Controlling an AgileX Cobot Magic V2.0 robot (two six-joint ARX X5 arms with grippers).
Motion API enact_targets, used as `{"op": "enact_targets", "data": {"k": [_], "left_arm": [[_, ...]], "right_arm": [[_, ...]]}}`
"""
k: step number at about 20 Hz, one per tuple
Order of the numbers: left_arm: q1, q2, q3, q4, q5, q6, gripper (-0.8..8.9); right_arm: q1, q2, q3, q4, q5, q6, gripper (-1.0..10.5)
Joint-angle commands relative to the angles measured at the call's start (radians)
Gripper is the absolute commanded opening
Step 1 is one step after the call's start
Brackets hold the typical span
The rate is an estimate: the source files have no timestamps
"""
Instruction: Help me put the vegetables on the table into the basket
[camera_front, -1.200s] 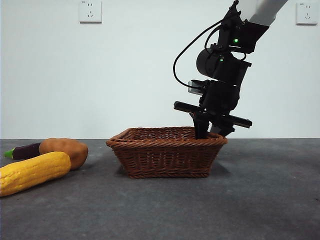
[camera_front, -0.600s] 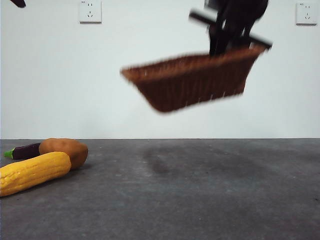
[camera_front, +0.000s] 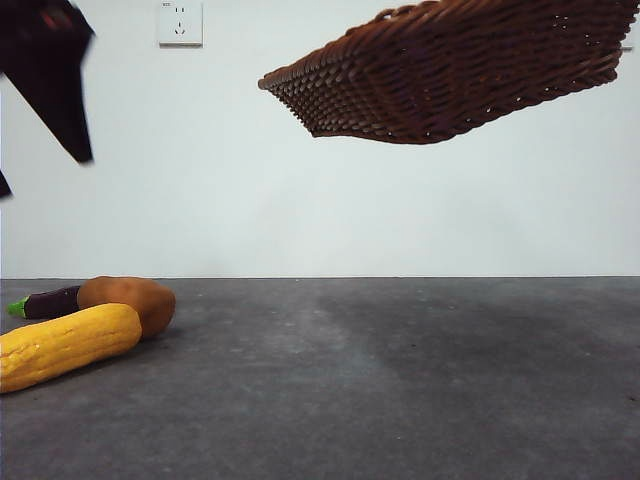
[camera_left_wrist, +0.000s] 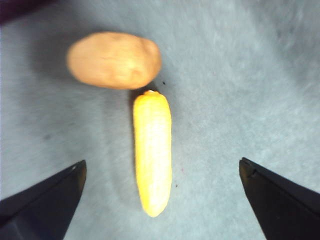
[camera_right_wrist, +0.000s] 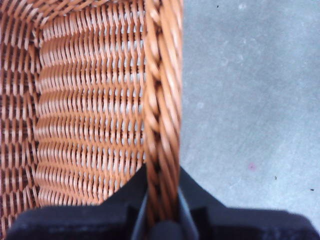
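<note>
The woven basket (camera_front: 450, 75) hangs tilted high above the table (camera_front: 400, 400) at the upper right. My right gripper (camera_right_wrist: 162, 215) is shut on its braided rim (camera_right_wrist: 162, 100); the gripper itself is out of the front view. The yellow corn cob (camera_front: 65, 345) lies at the table's left, with the orange-brown potato (camera_front: 130, 300) and the dark purple eggplant (camera_front: 48, 302) behind it. My left gripper (camera_left_wrist: 162, 162) hovers open above the corn (camera_left_wrist: 152, 150), near the potato (camera_left_wrist: 114, 60). In the front view, its arm (camera_front: 55, 70) is a dark blur at the top left.
A white wall with a power socket (camera_front: 180, 22) stands behind the table. The dark grey surface stretches from the vegetables to the right edge under the raised basket.
The basket has risen from the table to the top right of the front view, nearer the camera. A dark arm has come down into the top left corner above the vegetables.
</note>
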Motion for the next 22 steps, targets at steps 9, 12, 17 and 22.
{"op": "enact_targets", "data": {"k": [9,12,17,22], "left_arm": [[-0.095,0.274,0.004,0.087,-0.146,-0.005,6.56],[-0.099,0.299,0.004,0.133,-0.174,-0.020,6.56],[-0.106,0.335,0.004,0.158,-0.200,-0.043,6.56],[-0.141,0.372,0.004,0.158,-0.200,-0.065,6.56]], "right_arm": [[-0.001,-0.014,-0.156,0.072,-0.011,0.024,-0.1],[-0.001,-0.014,-0.231,0.140,-0.011,0.051,-0.1],[-0.001,-0.019,-0.242,0.198,-0.024,0.063,-0.1],[-0.001,-0.019,-0.241,0.225,-0.045,0.072,-0.1]]}}
